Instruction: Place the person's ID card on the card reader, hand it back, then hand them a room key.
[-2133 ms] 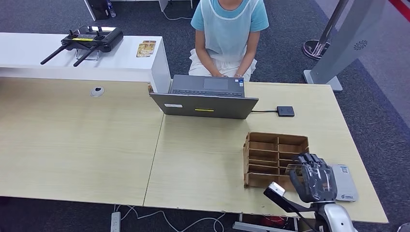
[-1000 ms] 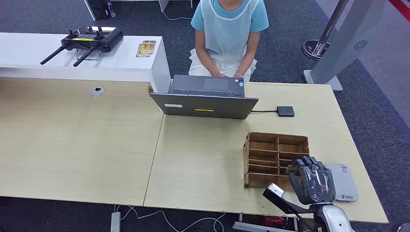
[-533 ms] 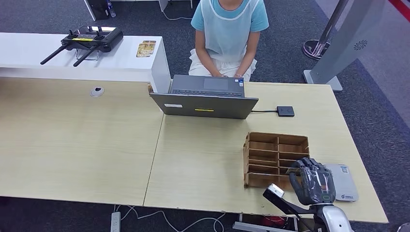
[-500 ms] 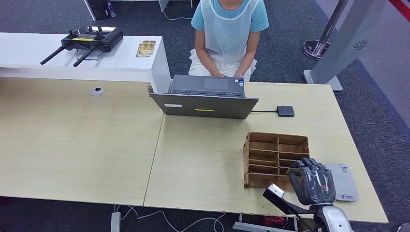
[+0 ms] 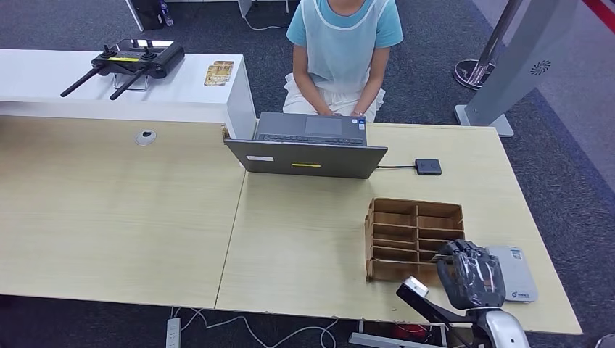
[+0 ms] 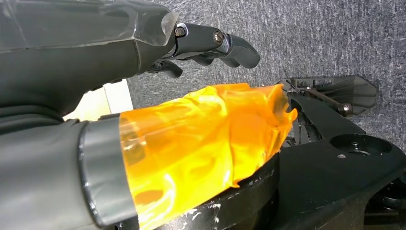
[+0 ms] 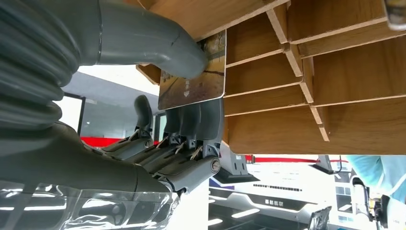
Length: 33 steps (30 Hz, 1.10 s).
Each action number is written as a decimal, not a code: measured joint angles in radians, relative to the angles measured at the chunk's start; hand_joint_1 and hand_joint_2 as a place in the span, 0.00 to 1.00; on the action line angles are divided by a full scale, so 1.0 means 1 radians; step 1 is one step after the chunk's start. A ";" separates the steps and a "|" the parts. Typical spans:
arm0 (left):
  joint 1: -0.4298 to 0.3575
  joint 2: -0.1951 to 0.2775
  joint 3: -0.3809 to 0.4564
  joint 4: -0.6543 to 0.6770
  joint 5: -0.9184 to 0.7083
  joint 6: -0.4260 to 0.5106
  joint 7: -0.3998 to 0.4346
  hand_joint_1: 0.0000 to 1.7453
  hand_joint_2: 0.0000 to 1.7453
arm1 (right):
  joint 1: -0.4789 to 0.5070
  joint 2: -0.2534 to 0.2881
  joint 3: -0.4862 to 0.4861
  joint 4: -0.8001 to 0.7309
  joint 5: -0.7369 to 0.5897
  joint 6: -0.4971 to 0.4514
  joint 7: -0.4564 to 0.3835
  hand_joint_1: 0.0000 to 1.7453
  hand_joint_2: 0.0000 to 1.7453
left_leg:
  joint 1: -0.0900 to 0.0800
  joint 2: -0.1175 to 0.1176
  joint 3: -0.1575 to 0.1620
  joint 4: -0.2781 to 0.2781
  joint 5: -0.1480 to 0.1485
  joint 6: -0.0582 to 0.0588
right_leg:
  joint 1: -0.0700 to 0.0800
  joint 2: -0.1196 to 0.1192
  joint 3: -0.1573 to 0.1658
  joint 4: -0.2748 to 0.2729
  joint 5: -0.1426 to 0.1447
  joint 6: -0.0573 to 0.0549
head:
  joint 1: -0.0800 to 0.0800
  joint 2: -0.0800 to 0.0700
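Observation:
My right hand [image 5: 475, 275] hovers over the near right corner of the wooden slotted box [image 5: 413, 216]. In the right wrist view, the thumb and fingers [image 7: 191, 120] pinch a printed card [image 7: 196, 81] right at the box's dividers [image 7: 306, 81]. A flat grey-white device [image 5: 518, 274] lies just right of the hand. A small black pad [image 5: 428, 167] on a cable sits by the laptop. The person [image 5: 341, 43] sits behind the table with hands at the laptop. My left hand [image 6: 95, 57] hangs over the carpet with its fingers apart and nothing in them.
An open laptop [image 5: 308, 154] stands at the far middle of the wooden table [image 5: 290, 239]. A white counter [image 5: 87, 90] at the far left carries a black controller [image 5: 134, 58]. A grey stand [image 5: 508, 65] rises at the far right.
My right hand has drifted slightly toward the table's near edge, staying over the box corner. Nothing else moved.

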 joint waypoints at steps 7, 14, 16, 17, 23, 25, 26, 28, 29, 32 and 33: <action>0.000 0.000 0.000 0.000 0.000 0.001 0.000 0.00 0.00 | 0.002 0.000 -0.010 -0.010 -0.004 -0.003 -0.004 0.73 1.00 | 0.000 0.000 0.000 0.000 0.000 0.000 | 0.000 0.000 0.000 0.000 0.000 0.000 | 0.000 0.000; 0.000 0.001 -0.001 0.000 0.000 0.001 0.000 0.00 0.00 | 0.003 0.000 -0.021 -0.025 -0.023 -0.003 -0.021 0.76 1.00 | 0.000 0.000 0.000 0.000 0.000 0.000 | 0.000 0.000 0.000 0.000 0.000 0.000 | 0.000 0.000; 0.000 0.002 -0.001 0.000 0.000 0.001 0.000 0.00 0.00 | 0.003 0.000 -0.023 -0.029 -0.024 -0.003 -0.023 0.76 1.00 | 0.000 0.000 0.000 0.000 0.000 0.000 | 0.000 0.000 0.000 0.000 0.000 0.000 | 0.000 0.000; 0.000 0.003 -0.001 0.000 0.000 0.001 0.000 0.00 0.00 | 0.003 0.000 -0.024 -0.030 -0.025 -0.003 -0.025 0.76 1.00 | 0.000 0.000 0.000 0.000 0.000 0.000 | 0.000 0.000 0.000 0.000 0.000 0.000 | 0.000 0.000; 0.000 0.006 -0.001 0.000 0.001 0.001 -0.002 0.00 0.00 | 0.003 0.000 -0.032 -0.047 -0.066 -0.003 -0.054 0.74 1.00 | 0.000 0.000 0.000 0.000 0.000 0.000 | 0.000 0.000 0.000 0.000 0.000 0.000 | 0.000 0.000; 0.000 0.006 -0.001 0.000 0.001 0.001 -0.004 0.00 0.00 | 0.003 -0.001 -0.039 -0.059 -0.090 -0.003 -0.071 0.74 1.00 | 0.000 0.000 0.000 0.000 0.000 0.000 | 0.000 0.000 0.000 0.000 0.000 0.000 | 0.000 0.000; 0.000 0.007 -0.001 0.000 0.001 0.001 -0.004 0.00 0.00 | 0.004 -0.001 -0.042 -0.067 -0.104 -0.002 -0.081 0.74 1.00 | 0.000 0.000 0.000 0.000 0.000 0.000 | 0.000 0.000 0.000 0.000 0.000 0.000 | 0.000 0.000; 0.000 0.008 -0.002 0.000 0.001 0.001 -0.006 0.00 0.00 | 0.006 -0.002 -0.047 -0.084 -0.142 0.002 -0.107 0.75 1.00 | 0.000 0.000 0.000 0.000 0.000 0.000 | 0.000 0.000 0.000 0.000 0.000 0.000 | 0.000 0.000; 0.000 0.008 -0.002 0.000 0.002 0.001 -0.007 0.00 0.00 | 0.007 -0.003 -0.050 -0.095 -0.162 0.004 -0.120 0.75 1.00 | 0.000 0.000 0.000 0.000 0.000 0.000 | 0.000 0.000 0.000 0.000 0.000 0.000 | 0.000 0.000; 0.000 0.008 -0.002 0.000 0.002 0.000 -0.009 0.00 0.00 | 0.013 -0.004 -0.062 -0.130 -0.228 0.021 -0.166 0.77 1.00 | 0.000 0.000 0.000 0.000 0.000 0.000 | 0.000 0.000 0.000 0.000 0.000 0.000 | 0.000 0.000; 0.000 0.008 -0.002 0.000 0.002 0.000 -0.009 0.00 0.00 | 0.015 -0.004 -0.067 -0.142 -0.251 0.029 -0.182 0.77 1.00 | 0.000 0.000 0.000 0.000 0.000 0.000 | 0.000 0.000 0.000 0.000 0.000 0.000 | 0.000 0.000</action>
